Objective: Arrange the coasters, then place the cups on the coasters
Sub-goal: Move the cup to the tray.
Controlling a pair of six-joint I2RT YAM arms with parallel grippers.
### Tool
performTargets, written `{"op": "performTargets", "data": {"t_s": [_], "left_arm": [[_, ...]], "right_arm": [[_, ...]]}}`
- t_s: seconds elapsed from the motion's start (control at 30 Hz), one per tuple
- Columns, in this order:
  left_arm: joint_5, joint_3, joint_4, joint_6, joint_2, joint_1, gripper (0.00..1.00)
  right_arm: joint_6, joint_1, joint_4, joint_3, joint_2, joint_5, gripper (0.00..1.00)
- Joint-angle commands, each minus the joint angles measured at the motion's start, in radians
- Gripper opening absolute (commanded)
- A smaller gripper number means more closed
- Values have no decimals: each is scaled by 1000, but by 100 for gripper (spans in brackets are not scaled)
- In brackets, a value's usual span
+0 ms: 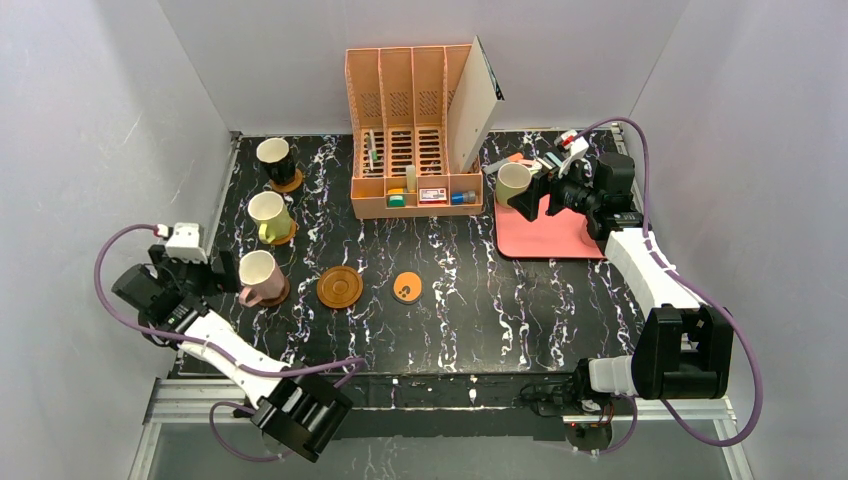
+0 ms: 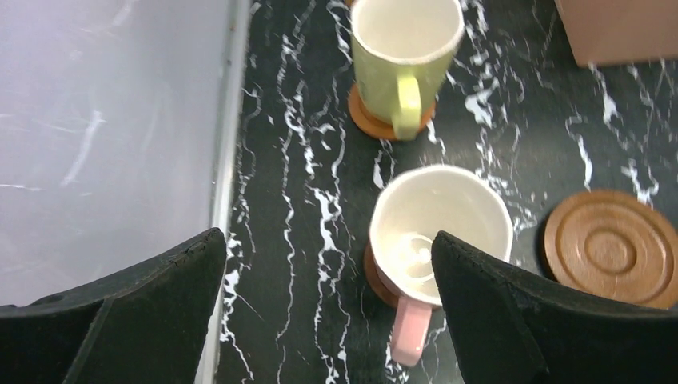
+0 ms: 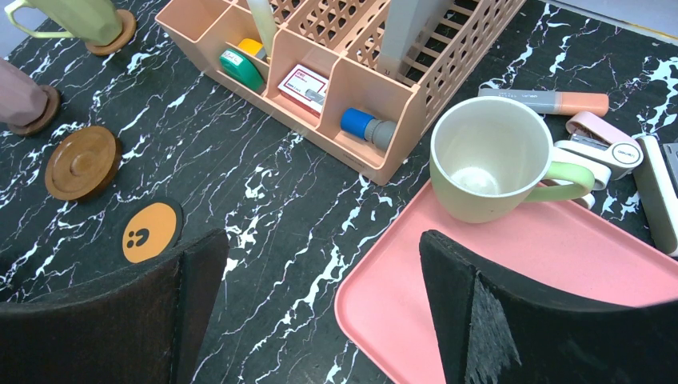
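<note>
Three cups stand on coasters along the left: black [image 1: 275, 157], yellow [image 1: 268, 214] and pink [image 1: 259, 275]. In the left wrist view the pink cup [image 2: 438, 214] sits on a dark brown coaster [image 2: 376, 276], handle toward me. My left gripper [image 2: 326, 240] is open, the cup by its right finger and free of both. The ringed wooden coaster [image 1: 340, 288] and the orange marked coaster [image 1: 407, 287] lie bare mid-table. The pale cream cup [image 3: 488, 158] stands on the pink tray [image 3: 560, 264]. My right gripper [image 3: 321, 240] hangs open over the tray's left edge.
A peach desk organizer [image 1: 415, 135] holding small items stands at the back centre. Pens, a stapler and other stationery [image 3: 604, 144] lie behind the tray. The left wall [image 2: 104, 120] runs close beside the left gripper.
</note>
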Motion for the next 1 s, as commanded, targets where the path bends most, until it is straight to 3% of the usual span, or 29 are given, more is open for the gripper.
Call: {"op": "performTargets", "data": {"t_s": [0.0, 0.17, 0.37, 0.6, 0.67, 0.8, 0.97], "left_arm": [[-102, 92, 148, -256, -18, -51, 98], [-470, 188, 137, -289, 82, -369, 98], [-709, 298, 108, -312, 223, -679, 98], [-1074, 381, 42, -245, 322, -1196, 98], [-1062, 380, 17, -226, 318, -1269, 98], [-853, 360, -51, -244, 259, -1277, 98], [-707, 193, -6, -248, 39, -1277, 98]], "right_arm": [[-4, 0, 20, 29, -19, -12, 98], [-3, 0, 17, 30, -17, -7, 98], [-11, 0, 17, 28, -19, 5, 98], [-39, -2, 5, 32, -13, 31, 98], [-46, -2, 5, 30, -19, 39, 98], [-59, -2, 13, 22, -30, 64, 98], [-87, -2, -15, 45, 16, 111, 98]]}}
